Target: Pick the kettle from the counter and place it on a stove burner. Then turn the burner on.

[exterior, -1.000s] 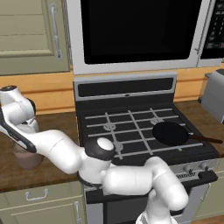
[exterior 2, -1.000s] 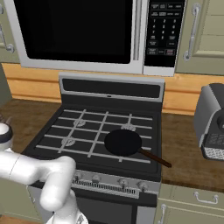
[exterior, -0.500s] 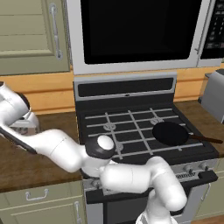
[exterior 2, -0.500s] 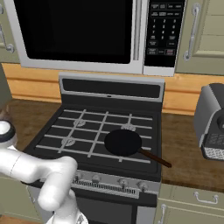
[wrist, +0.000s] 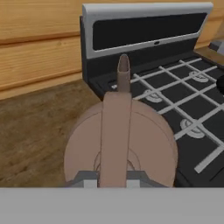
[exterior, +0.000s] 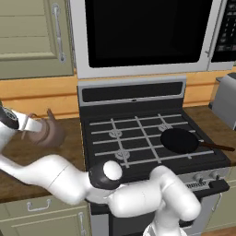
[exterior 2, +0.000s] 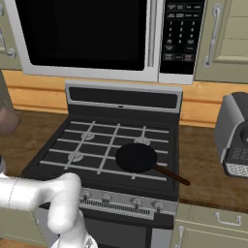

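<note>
My gripper (exterior: pixel 27 125) is shut on the thin arched handle of the brownish-mauve kettle (exterior: pixel 48 132), which hangs just above the dark wood counter (exterior: pixel 27 161) left of the stove. In the hand view the kettle (wrist: pixel 120 140) lies right below the gripper (wrist: pixel 114 179), its spout pointing toward the stove's back panel. The kettle (exterior 2: pixel 7 123) also peeks in at the left edge of the right base view. The free left burners (exterior: pixel 115 133) (exterior: pixel 122 154) lie under the grate to the kettle's right; one burner (wrist: pixel 153 97) is just beyond the spout.
A black frying pan (exterior: pixel 179 139) (exterior 2: pixel 136 157) covers the front right burner, handle pointing right. Stove knobs (exterior 2: pixel 106 197) line the front panel. A coffee machine stands on the right counter. A microwave (exterior: pixel 143 32) hangs over the stove.
The jaws have closed on the kettle's handle. The hand has lifted the kettle, which now shows farther right, toward the stove.
</note>
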